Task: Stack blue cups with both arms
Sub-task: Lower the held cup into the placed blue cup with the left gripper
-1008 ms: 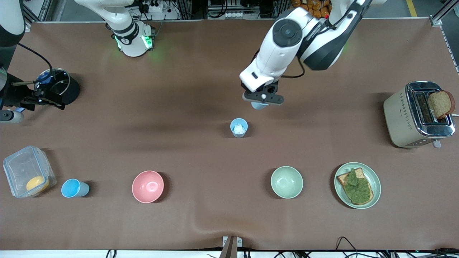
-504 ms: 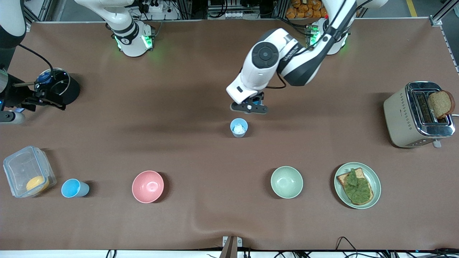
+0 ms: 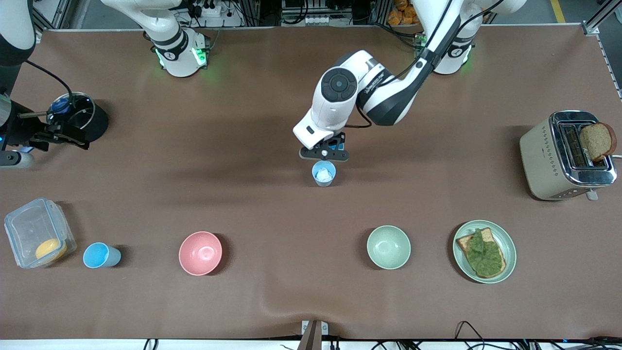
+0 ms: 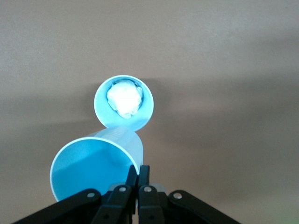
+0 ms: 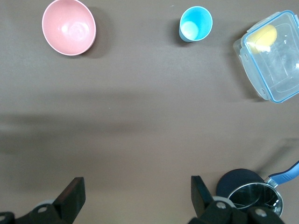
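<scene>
Left arm (image 3: 388,92): reaches from its base at upper right of the front view down to frame centre, wrist bent downward. Left gripper (image 3: 324,154) is clenched on the rim of 1 bright blue cup (image 4: 96,165), held tilted just over the pale cup (image 3: 323,173).

Pale cup stands upright at frame centre with a white bit (image 4: 124,99) inside.

A 3rd cup (image 3: 100,255) stands at lower left of the front view, between the clear box (image 3: 36,236) and the pink bowl (image 3: 200,253).

Right arm (image 3: 160,24): waits. Right gripper (image 3: 60,133), at the middle left edge, hangs over the table beside the black pot (image 3: 85,116), fingers (image 5: 74,198) released wide, holding nothing.
</scene>
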Motion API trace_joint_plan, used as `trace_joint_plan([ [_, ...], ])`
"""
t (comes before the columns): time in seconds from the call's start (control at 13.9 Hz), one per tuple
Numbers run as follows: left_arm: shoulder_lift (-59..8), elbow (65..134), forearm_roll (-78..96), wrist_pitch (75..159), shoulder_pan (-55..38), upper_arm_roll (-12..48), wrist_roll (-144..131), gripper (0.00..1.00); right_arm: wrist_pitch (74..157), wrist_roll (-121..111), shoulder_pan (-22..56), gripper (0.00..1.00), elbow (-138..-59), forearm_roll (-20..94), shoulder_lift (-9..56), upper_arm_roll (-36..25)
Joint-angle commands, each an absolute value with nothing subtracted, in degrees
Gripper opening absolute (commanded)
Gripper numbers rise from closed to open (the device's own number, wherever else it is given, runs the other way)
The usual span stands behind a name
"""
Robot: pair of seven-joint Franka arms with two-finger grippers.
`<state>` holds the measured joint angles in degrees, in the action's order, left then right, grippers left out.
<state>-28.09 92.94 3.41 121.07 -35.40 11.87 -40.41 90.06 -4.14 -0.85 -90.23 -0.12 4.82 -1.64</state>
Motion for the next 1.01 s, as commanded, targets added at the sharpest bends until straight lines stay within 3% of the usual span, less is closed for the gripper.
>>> trace_joint_plan([
  [0.0, -28.8, 91.1, 3.7, 121.0, -37.1, 8.9, -38.4, 0.00, 89.5, -4.1, -0.7, 1.00, -89.3, -0.3, 5.2, -1.7],
  [0.94, -33.9, 85.1, 4.4, 123.1, -44.6, 1.2, -40.4, 0.00, 87.7, -4.0, -0.4, 1.00, -89.2, -0.3, 5.1, -1.7],
])
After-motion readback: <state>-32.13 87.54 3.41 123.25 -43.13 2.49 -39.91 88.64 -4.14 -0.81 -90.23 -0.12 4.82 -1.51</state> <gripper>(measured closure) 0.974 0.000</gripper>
